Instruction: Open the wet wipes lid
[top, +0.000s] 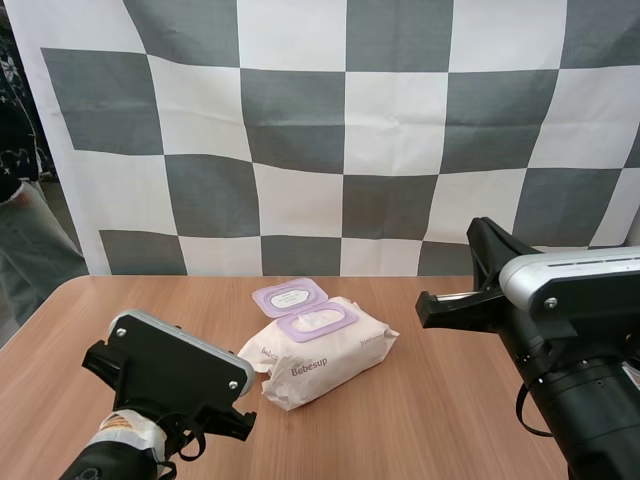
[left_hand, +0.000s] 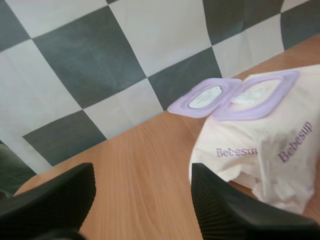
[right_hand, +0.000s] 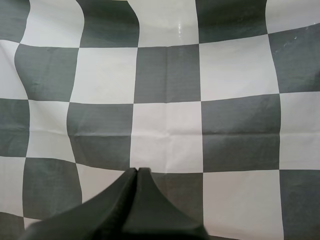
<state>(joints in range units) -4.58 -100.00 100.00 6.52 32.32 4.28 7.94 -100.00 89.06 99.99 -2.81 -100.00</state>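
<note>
- Your left end effector (left_hand: 142, 200) is spread wide with nothing in it, just beside the wipes pack (left_hand: 260, 145).
- The pack's lying mid-worktop (top: 440, 400), with its purple lid (top: 291, 296) already flipped open.
- Your right end effector (right_hand: 137, 172) is pinched together and empty, off to the pack's right.

Wooden table (top: 420, 400); wet wipes pack (top: 320, 355) lying mid-table (lid (top: 290, 296) flipped open).

The desk (top: 420, 420) was a warm brown wood-grain top with a rounded far-left corner, evenly lit with soft shadows only. Just beyond that corner of the desk hung grey cloth (top: 35, 245) beneath dark patterned fabric (top: 15, 110), possibly a person's clothing.
</note>
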